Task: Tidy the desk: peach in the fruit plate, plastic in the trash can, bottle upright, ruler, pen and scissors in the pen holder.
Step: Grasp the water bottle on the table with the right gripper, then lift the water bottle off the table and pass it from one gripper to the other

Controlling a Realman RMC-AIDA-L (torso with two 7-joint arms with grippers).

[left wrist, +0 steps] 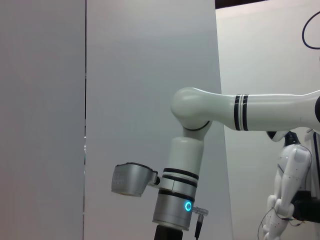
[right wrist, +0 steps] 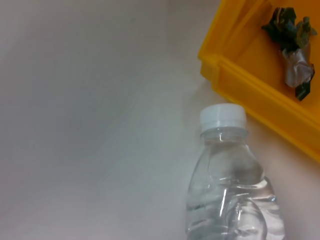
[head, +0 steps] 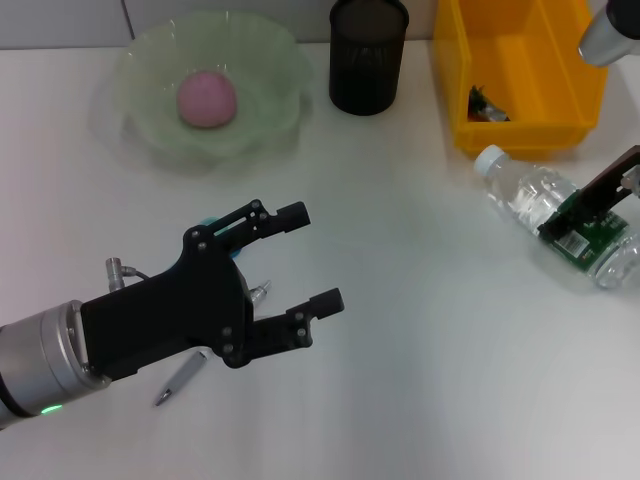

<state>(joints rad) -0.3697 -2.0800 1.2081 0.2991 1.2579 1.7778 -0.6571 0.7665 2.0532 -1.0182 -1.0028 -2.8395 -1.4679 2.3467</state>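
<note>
Left gripper [head: 312, 258] hovers above the white desk [head: 420, 330], well in front of the pen holder [head: 368, 55], its two black fingers spread wide with nothing between them. Under that arm lies a grey pen [head: 180, 378], and a bit of something blue [head: 208, 222] peeks out beside the gripper body (too hidden to tell what it is). Taking the pen holder as the landmark: it is a dark mesh cup standing upright at the far edge of the desk. To its left sits the pale green fruit plate [head: 262, 120] with the pink peach [head: 207, 99] resting inside it. To its right stands the yellow trash can [head: 560, 100], a bin with a crumpled piece of plastic [head: 487, 106] lying on its floor. Farther right of the pen holder and nearer the robot, the clear bottle [head: 530, 200] lies on its side, its white cap pointing toward the bin and close to its front wall. Right gripper [head: 590, 205] reaches over the bottle's labelled middle; I cannot tell whether it is grasping it.
</note>
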